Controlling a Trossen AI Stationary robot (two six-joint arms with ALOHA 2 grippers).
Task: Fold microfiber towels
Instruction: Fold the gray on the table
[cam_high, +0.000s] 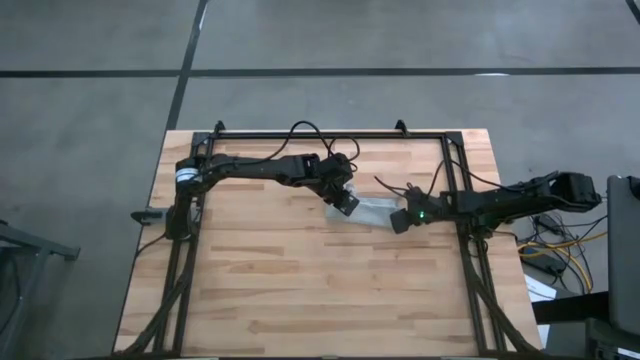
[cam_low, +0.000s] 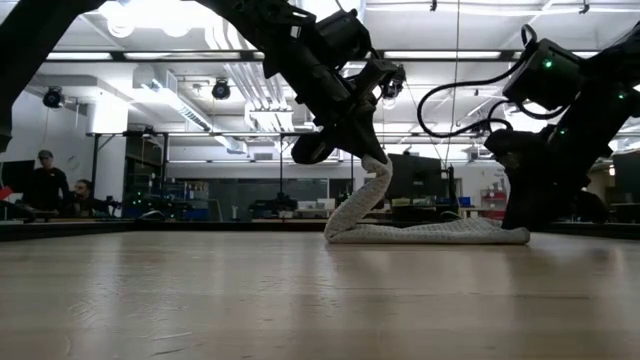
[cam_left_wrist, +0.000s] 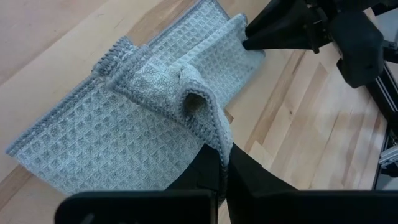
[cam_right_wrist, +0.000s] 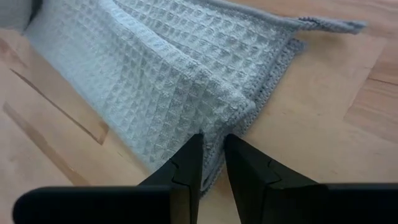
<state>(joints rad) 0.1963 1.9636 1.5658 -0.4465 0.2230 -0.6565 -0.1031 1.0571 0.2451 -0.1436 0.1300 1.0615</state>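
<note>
A light grey-blue waffle-textured towel (cam_high: 372, 212) lies bunched and partly folded at the middle of the wooden table (cam_high: 300, 300). Most of the towel (cam_low: 430, 233) rests flat on the wood. My left gripper (cam_high: 345, 203) stands over its left end, shut on a raised part of it (cam_left_wrist: 186, 93). My right gripper (cam_high: 398, 222) is at the towel's right end, low at the table, shut on the towel's edge there. In the left wrist view, the right gripper (cam_left_wrist: 249, 43) shows at the towel's far end. My left gripper (cam_left_wrist: 225, 165) pinches a hemmed edge of the towel (cam_left_wrist: 219, 134) between its two fingers, slanting down from the table's left. That end is lifted clear and curves down as a slack band (cam_low: 365, 205) to the part lying on the table. My right gripper (cam_right_wrist: 213, 149) pinches the towel's edge (cam_right_wrist: 214, 124) between its two fingers, where folded layers (cam_right_wrist: 249, 109) meet. It slants down from the table's right. This end (cam_low: 505, 235) lies at table height, with the rest spread flat beyond the fingers.
A black metal frame (cam_high: 330, 133) runs along the table's far edge and down both sides. Cables (cam_high: 560, 245) hang off the right side. Bare wood (cam_high: 320, 310) stretches toward the near edge. People (cam_low: 45, 185) sit in the room behind, far left.
</note>
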